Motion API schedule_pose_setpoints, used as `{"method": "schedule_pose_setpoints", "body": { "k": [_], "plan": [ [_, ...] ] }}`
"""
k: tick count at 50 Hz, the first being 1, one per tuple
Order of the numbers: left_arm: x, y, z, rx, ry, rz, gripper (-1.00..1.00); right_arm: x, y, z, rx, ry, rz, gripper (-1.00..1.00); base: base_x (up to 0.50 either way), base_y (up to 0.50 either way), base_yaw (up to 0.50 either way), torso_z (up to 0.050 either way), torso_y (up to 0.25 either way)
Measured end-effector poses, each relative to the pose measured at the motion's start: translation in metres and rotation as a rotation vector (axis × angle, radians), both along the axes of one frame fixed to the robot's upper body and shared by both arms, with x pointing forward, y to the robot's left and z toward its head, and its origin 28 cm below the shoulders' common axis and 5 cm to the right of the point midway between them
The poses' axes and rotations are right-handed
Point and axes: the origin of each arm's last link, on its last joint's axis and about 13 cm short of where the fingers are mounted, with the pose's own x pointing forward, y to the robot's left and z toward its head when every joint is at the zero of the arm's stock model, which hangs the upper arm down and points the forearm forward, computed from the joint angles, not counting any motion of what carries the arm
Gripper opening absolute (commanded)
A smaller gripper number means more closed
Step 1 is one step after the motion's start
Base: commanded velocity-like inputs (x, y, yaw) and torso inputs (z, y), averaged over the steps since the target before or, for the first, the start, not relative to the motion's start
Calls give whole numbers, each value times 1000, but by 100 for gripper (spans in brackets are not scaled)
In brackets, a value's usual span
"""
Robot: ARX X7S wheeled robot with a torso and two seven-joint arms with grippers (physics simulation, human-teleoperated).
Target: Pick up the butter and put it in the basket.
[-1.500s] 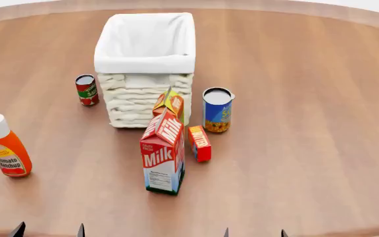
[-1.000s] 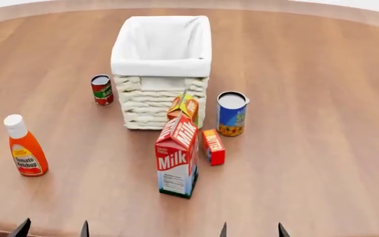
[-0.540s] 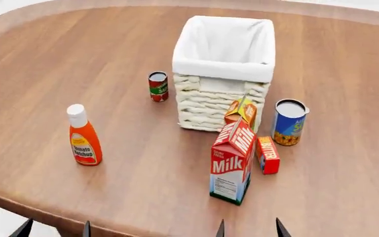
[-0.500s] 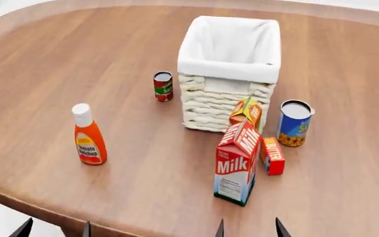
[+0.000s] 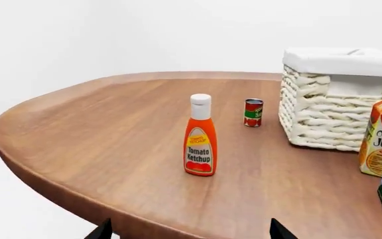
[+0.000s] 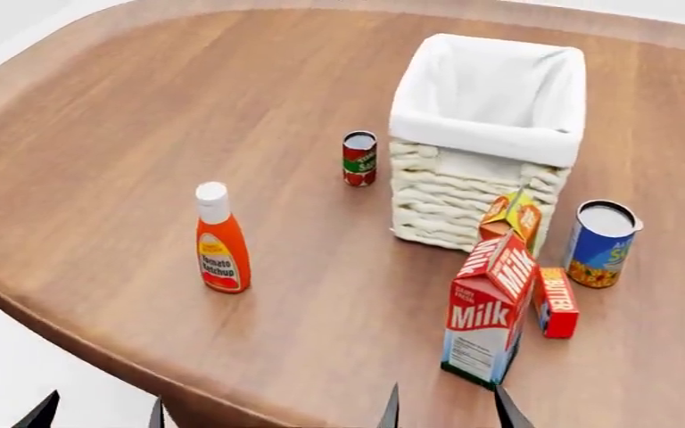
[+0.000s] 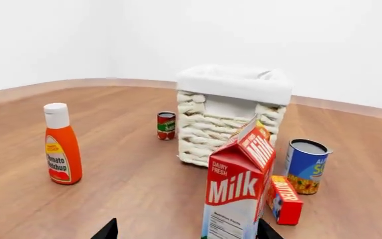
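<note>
the table (image 6: pixel 104 160) carries the basket (image 6: pixel 485 134), then the milk carton (image 6: pixel 488 308) – the butter (image 6: pixel 556 302) stands on edge just beside it, near the basket. both grippers (image 6: pixel 99 412) (image 6: pixel 444 408) empty, jaws spread.

Bright, even, sharp renders; only faint soft shadows under objects

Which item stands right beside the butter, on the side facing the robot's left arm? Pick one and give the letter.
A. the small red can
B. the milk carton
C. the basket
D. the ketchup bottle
B: in the head view the butter lies just next to the milk carton, which stands on its left, with the other three farther off.
</note>
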Motion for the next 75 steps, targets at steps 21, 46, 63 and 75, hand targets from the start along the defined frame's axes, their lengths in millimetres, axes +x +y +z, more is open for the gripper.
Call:
{"method": "schedule_pose_setpoints", "body": {
  "k": [21,46,63,75],
  "plan": [
    [1,-1,3,-14,-2,-12,100,0,0,7,-4,-41,9,100,148,-478,0,0,0],
    [10,3,12,-57,2,13,100,1,-1,10,-27,-46,-9,100,101,-325,0,0,0],
    [27,21,48,-137,-26,116,100,1,0,11,-39,-36,-5,100,377,100,0,0,0],
    [29,28,66,-165,-71,144,100,1,-1,10,-45,-27,-26,100,13,4,0,0,0]
  ]
}}
